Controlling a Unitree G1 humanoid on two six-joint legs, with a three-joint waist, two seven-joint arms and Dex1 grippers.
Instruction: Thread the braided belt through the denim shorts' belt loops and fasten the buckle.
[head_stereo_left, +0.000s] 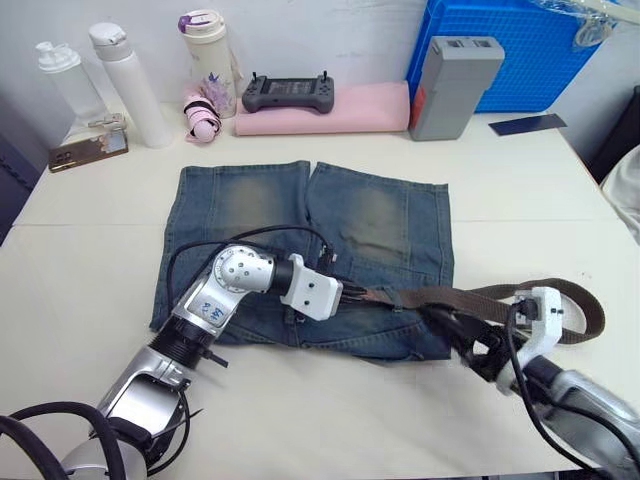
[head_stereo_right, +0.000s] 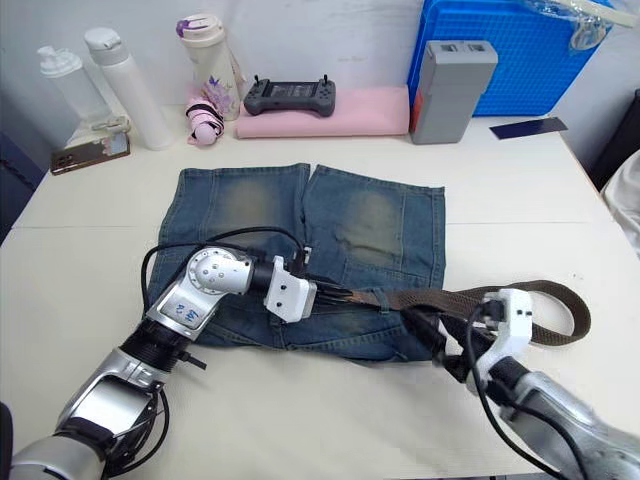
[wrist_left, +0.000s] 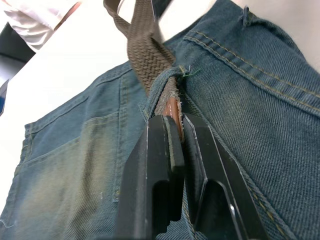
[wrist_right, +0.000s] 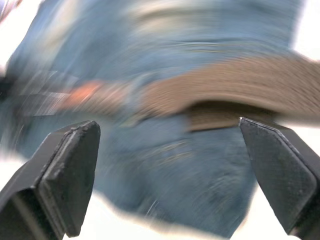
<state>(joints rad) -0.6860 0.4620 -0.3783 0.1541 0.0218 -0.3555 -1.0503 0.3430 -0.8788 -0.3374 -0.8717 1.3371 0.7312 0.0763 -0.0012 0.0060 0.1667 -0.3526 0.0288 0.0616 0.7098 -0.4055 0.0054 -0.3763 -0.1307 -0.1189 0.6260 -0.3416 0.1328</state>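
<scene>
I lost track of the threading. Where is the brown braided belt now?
In the head views, the brown braided belt lies along the faded denim shorts' waistband on the robot's right, its tip pinched in the left gripper, its loop trailing past the right gripper.

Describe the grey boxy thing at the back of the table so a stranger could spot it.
Look to the blue crate at the table's far right. Against its left front stands the grey box, upright beside the pink rolled cloth. It alone is hard-edged, grey, with a red patch low on its side.
</scene>
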